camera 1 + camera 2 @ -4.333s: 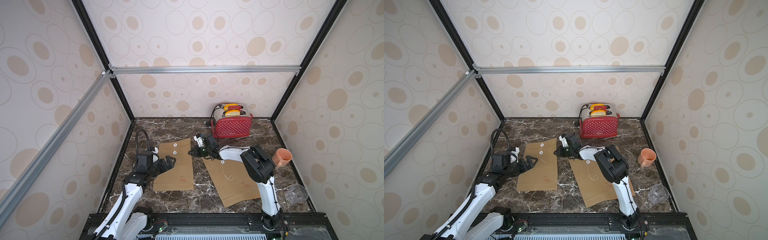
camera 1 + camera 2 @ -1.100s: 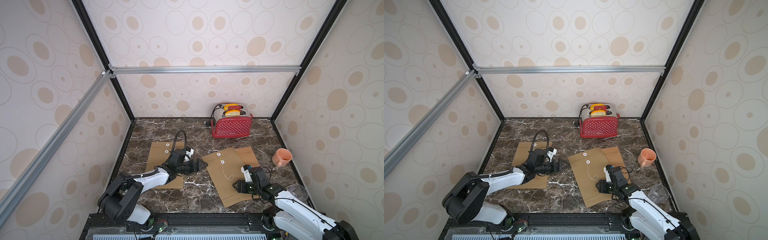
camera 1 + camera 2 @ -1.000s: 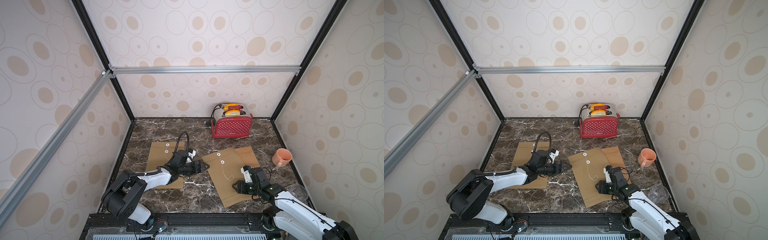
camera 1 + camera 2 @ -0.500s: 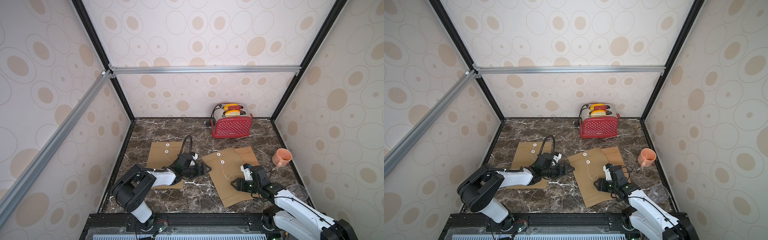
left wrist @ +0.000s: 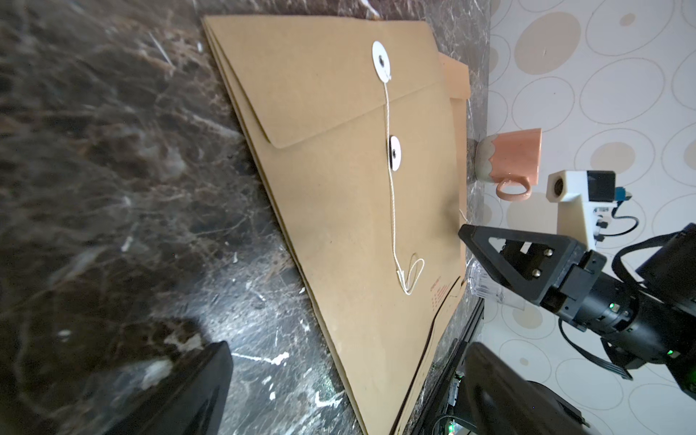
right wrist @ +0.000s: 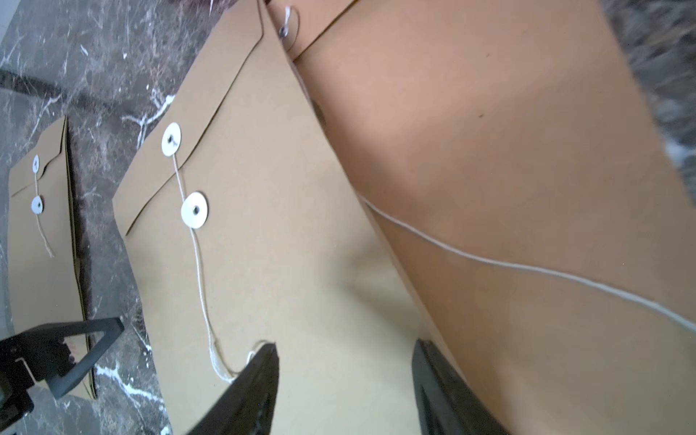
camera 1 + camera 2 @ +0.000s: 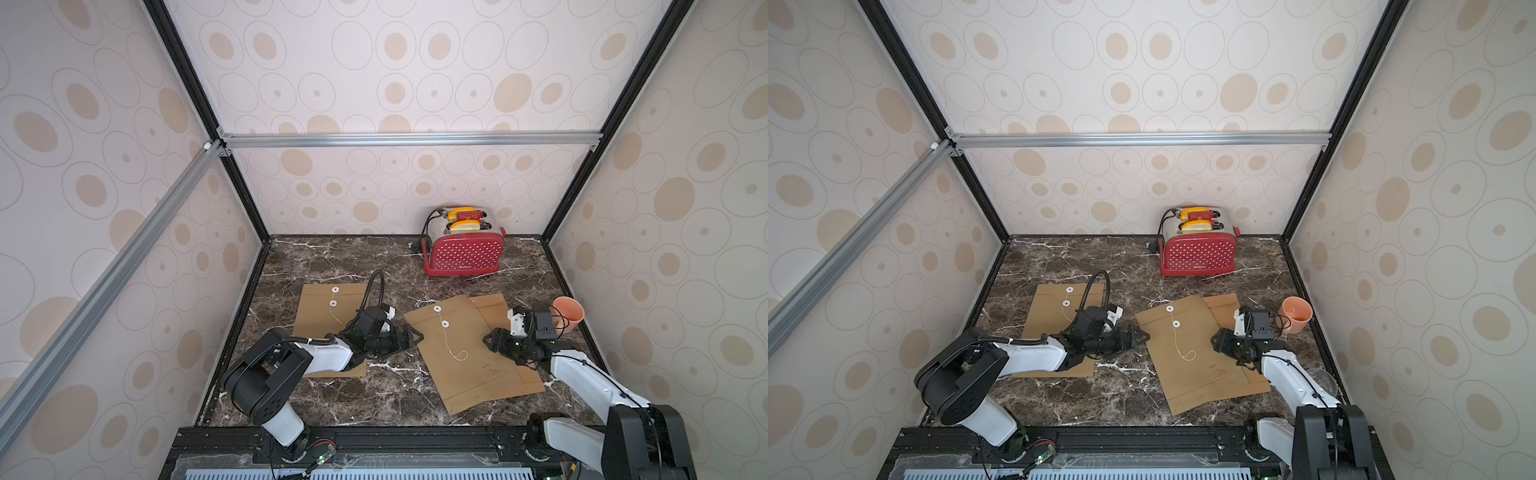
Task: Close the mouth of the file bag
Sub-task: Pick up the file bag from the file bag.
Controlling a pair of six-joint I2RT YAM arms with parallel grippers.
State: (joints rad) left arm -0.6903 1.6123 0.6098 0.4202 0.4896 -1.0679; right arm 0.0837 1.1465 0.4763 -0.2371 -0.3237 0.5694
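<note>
Three brown file bags lie on the marble table. The middle file bag [image 7: 469, 357] [image 7: 1200, 361] has its flap folded down; its white string [image 5: 391, 211] hangs loose past the two white discs [image 7: 445, 323]. My left gripper [image 7: 415, 334] [image 5: 346, 395] is open, low at this bag's left edge. My right gripper [image 7: 490, 343] [image 6: 344, 376] is open over its right part, with one fingertip [image 6: 263, 361] beside the string's looped end. Nothing is held. The middle bag overlaps a second bag [image 6: 508, 188]. The left bag [image 7: 328, 324] lies under my left arm.
A red toaster [image 7: 463, 253] stands at the back. An orange cup [image 7: 567, 313] sits by the right wall just behind my right wrist, and a clear plastic cup [image 7: 1325, 380] sits nearer the front right. Patterned walls close in three sides.
My left gripper has slid right across the left bag to the middle bag's edge. My right gripper has moved right and a little nearer the front edge, over the bag, and its jaws have spread wider.
</note>
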